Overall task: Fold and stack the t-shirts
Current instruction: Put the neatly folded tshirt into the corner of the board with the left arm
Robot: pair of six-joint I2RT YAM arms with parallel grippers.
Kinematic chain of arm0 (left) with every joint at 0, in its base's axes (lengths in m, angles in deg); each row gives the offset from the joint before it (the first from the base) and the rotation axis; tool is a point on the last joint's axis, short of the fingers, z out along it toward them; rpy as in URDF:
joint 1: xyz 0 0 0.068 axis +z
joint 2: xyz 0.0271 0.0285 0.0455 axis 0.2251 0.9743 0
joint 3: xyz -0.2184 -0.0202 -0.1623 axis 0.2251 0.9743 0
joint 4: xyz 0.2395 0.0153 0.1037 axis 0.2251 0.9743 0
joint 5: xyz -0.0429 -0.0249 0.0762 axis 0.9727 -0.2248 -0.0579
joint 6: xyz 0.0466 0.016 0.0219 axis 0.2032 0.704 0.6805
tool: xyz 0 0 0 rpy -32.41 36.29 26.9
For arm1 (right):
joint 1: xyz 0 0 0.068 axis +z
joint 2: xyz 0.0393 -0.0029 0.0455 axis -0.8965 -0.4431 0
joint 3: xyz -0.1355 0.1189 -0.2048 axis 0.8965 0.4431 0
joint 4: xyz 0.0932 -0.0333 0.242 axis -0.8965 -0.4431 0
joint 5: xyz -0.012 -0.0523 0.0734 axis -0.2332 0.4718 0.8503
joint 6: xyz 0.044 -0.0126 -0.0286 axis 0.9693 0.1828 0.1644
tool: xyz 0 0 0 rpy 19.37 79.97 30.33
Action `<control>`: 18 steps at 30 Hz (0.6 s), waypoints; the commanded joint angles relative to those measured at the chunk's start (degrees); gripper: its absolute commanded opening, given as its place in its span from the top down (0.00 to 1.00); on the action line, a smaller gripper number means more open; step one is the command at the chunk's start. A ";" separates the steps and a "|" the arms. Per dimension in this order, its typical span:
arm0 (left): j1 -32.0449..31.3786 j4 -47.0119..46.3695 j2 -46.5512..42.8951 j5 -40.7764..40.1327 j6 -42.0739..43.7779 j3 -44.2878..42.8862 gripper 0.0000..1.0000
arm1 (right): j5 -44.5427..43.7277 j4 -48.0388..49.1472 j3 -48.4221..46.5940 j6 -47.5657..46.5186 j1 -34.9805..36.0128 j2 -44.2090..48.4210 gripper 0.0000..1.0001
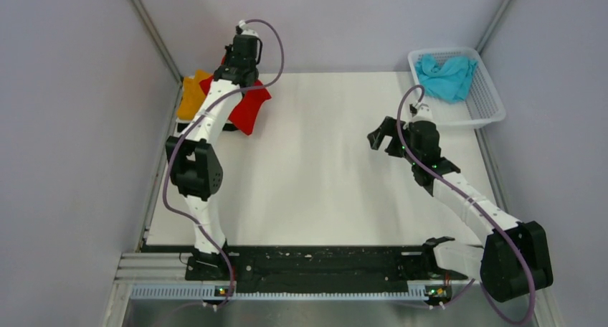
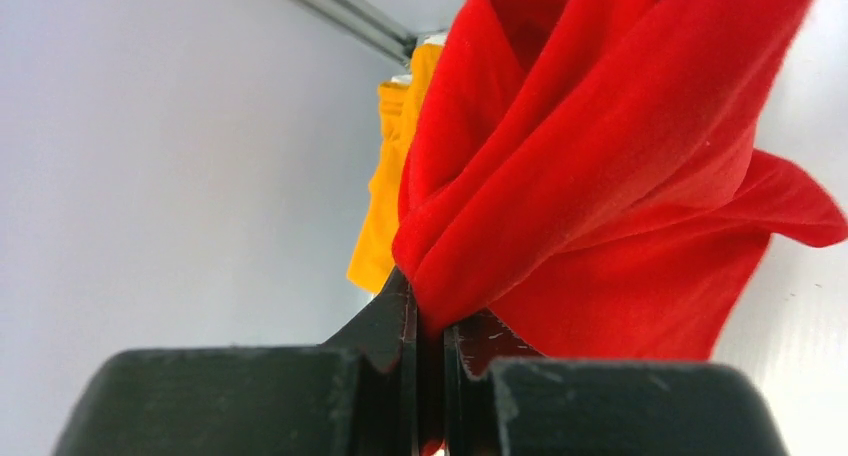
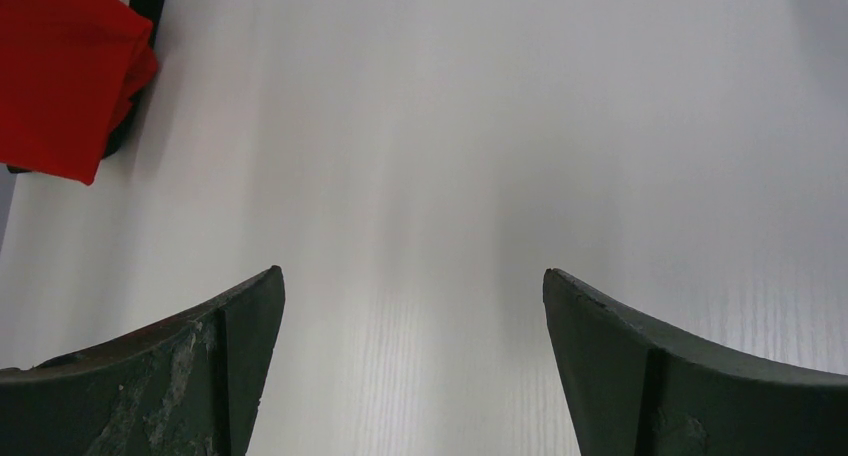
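Observation:
My left gripper [image 1: 240,69] is at the table's far left corner, shut on a bunched fold of the bright red t-shirt [image 1: 251,105]. In the left wrist view the red t-shirt [image 2: 620,176] hangs from my left gripper [image 2: 432,321]. The orange t-shirt [image 1: 192,94] lies behind it against the left wall, and it also shows in the left wrist view [image 2: 385,206]. A black cloth [image 1: 231,126] peeks out under the red one. The turquoise t-shirt [image 1: 446,76] lies crumpled in the basket. My right gripper [image 1: 381,137] is open and empty above the bare table, right of centre [image 3: 412,276].
The white lattice basket [image 1: 487,101] stands at the far right corner. Grey walls close in the left, back and right sides. The white table [image 1: 323,176] stretches between the two arms. The red shirt's corner shows at top left in the right wrist view [image 3: 70,66].

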State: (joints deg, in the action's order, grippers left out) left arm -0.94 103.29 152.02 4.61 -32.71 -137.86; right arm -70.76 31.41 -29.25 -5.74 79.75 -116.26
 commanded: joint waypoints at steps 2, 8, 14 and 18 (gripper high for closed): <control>0.95 1.55 -6.30 9.28 -1.44 -5.89 1.00 | -2.26 0.91 -1.04 -0.52 -0.39 -0.24 0.01; 1.20 4.84 -6.00 11.75 -3.42 -11.62 1.00 | -3.59 0.66 -0.96 -0.43 -0.39 -0.33 0.01; 1.75 6.44 -3.92 11.95 -4.83 -15.63 1.00 | -4.61 0.13 -1.14 -0.22 -0.39 -0.35 0.01; 3.40 8.35 -2.27 13.04 -6.47 -16.71 1.00 | -5.46 -0.57 -1.40 -0.31 -0.39 -0.81 0.01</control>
State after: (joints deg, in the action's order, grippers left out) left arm 0.48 111.42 149.75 16.61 -36.62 -151.50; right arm -74.54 30.95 -29.25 -5.74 79.75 -116.37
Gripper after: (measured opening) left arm 0.079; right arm 0.986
